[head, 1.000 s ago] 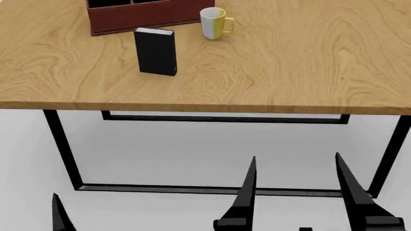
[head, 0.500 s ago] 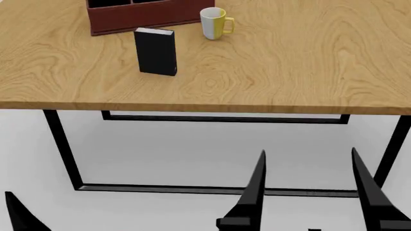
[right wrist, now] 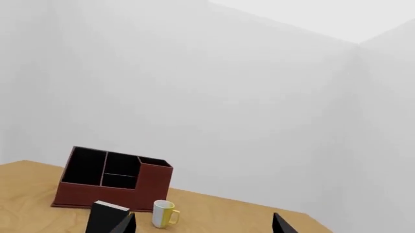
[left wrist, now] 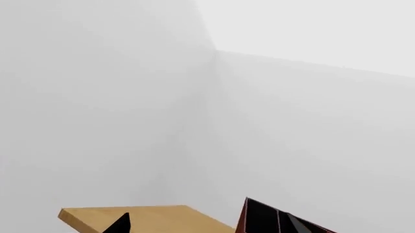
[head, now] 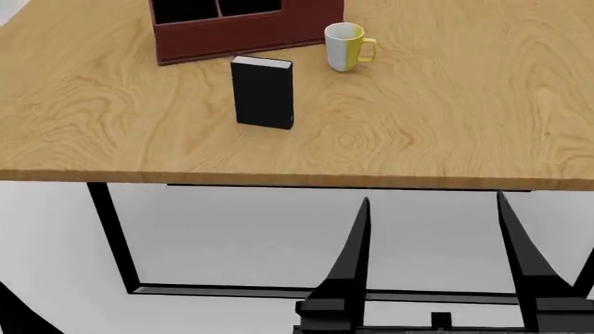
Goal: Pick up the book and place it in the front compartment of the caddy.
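Well apart: book (head: 263, 94) on table, right claw (head: 436, 264) below edge

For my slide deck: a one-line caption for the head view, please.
Black book standing on the wooden table before the caddy and mug; open right gripper below the table edge.

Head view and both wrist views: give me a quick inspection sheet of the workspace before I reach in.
Surface: wooden table on a black frame.
Job's things: book stands upright, black cover toward the head camera, just in front of the caddy; not yet picked up. The caddy's low front compartment looks empty.
Clutter: white mug with a yellow handle, right of the book, near the caddy's corner.
Grippers: right gripper open, holding nothing, below the table's near edge; left gripper barely in view, state unclear.
Cables: nothing seen.
Surroundings: plain white walls and floor.
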Tool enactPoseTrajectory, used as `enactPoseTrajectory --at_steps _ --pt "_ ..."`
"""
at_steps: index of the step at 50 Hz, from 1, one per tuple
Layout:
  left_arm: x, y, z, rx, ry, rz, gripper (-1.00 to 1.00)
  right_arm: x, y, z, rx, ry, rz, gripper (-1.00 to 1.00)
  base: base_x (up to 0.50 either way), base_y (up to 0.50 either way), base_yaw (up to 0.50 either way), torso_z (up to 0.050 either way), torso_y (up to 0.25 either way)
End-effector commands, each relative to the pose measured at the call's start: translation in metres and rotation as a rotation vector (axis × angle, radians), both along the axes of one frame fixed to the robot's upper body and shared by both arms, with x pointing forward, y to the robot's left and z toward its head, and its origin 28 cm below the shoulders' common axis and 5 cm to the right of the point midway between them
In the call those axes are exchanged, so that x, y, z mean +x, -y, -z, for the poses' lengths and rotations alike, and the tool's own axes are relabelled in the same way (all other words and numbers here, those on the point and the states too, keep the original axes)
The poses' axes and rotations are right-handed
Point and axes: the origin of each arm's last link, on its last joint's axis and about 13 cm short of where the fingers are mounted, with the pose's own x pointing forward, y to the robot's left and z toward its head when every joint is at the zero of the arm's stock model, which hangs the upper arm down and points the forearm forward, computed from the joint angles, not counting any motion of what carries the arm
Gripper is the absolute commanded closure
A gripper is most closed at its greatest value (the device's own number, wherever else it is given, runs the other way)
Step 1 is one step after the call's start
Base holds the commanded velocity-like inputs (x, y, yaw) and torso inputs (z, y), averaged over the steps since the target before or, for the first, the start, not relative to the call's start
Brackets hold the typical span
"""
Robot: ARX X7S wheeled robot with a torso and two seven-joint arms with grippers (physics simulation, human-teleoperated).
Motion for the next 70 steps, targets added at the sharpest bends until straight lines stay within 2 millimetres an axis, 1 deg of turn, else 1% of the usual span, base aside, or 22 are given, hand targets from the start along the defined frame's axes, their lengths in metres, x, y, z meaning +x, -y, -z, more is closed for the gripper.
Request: enactPoseTrajectory --at_steps 1,19,31,70 --pt "0.0000 -0.0001 0.0000 -0.006 0.002 0.000 -1.00 0.0009 -0.0012 -0.0018 0.001 0.012 -0.009 -1.00 0.27 0.32 0.00 0.000 0.000" --pt "0.0001 -0.0001 -0.0001 -0.002 0.005 0.015 -1.00 0.0025 -0.0019 -0.0039 0.015 0.026 -0.022 -1.00 0.32 0.32 0.00 0.000 0.000" --pt "0.0001 -0.0001 0.0000 0.005 0.003 0.016 -1.00 0.0006 0.0014 -0.0020 0.027 0.033 -0.026 -1.00 0.38 0.26 0.00 0.000 0.000" --pt "0.0005 -0.0003 -0.0015 0.016 0.037 0.017 -1.00 0.0009 0.0007 -0.0019 0.030 0.029 -0.036 -1.00 0.40 0.01 0.00 0.000 0.001"
